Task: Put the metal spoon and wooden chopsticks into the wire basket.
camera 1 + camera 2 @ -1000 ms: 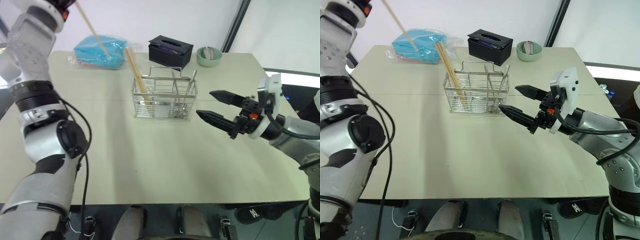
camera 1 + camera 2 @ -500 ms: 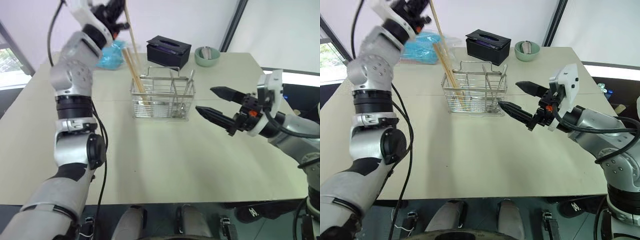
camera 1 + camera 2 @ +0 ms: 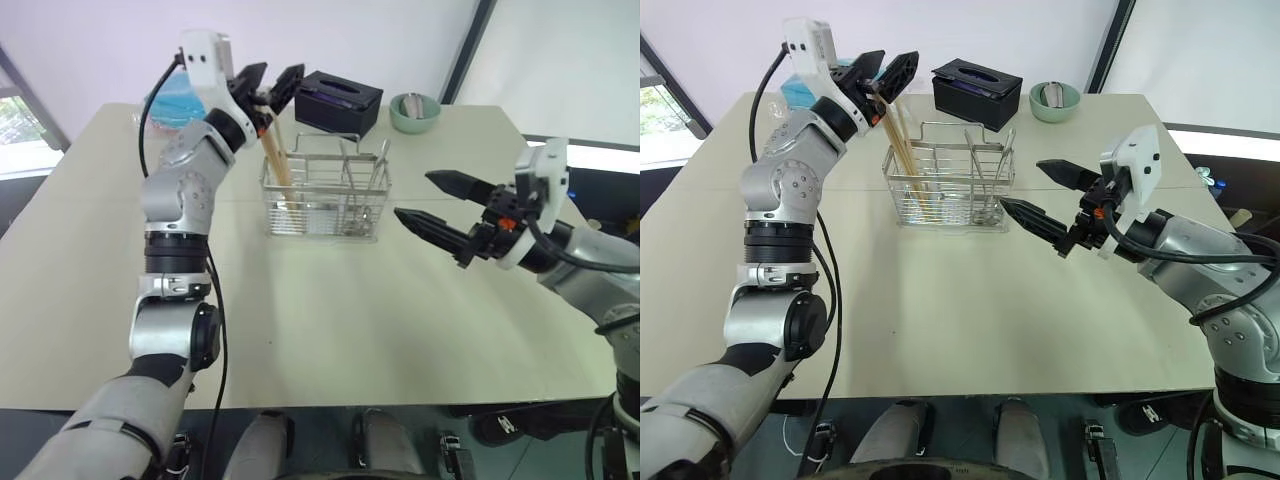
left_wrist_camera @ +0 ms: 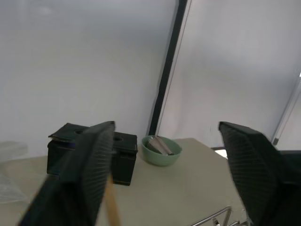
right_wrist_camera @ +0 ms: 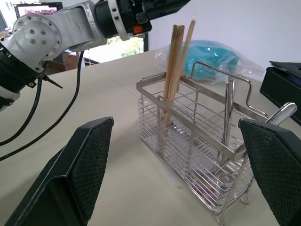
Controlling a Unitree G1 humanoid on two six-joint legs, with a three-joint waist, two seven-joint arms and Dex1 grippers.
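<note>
The wire basket (image 3: 325,215) stands at the middle of the table's far half. Three wooden chopsticks (image 5: 171,70) stand upright in its left compartment, their tops leaning out over the rim. My left gripper (image 3: 278,72) hovers open just above those tops, and one stick's tip (image 4: 111,207) shows between its fingers. Two silver handles (image 5: 228,106) rise from the basket's right compartments; I cannot tell which is the metal spoon. My right gripper (image 3: 414,195) is open and empty, level with the basket and just off its right end.
A black tissue box (image 3: 340,100) and a green bowl (image 3: 416,110) sit behind the basket near the far edge. A blue plastic bag (image 3: 165,100) lies at the far left, behind my left arm.
My left gripper came down and to the right with a chopstick, then opened; that stick now stands in the basket with the others. The right gripper has not moved.
</note>
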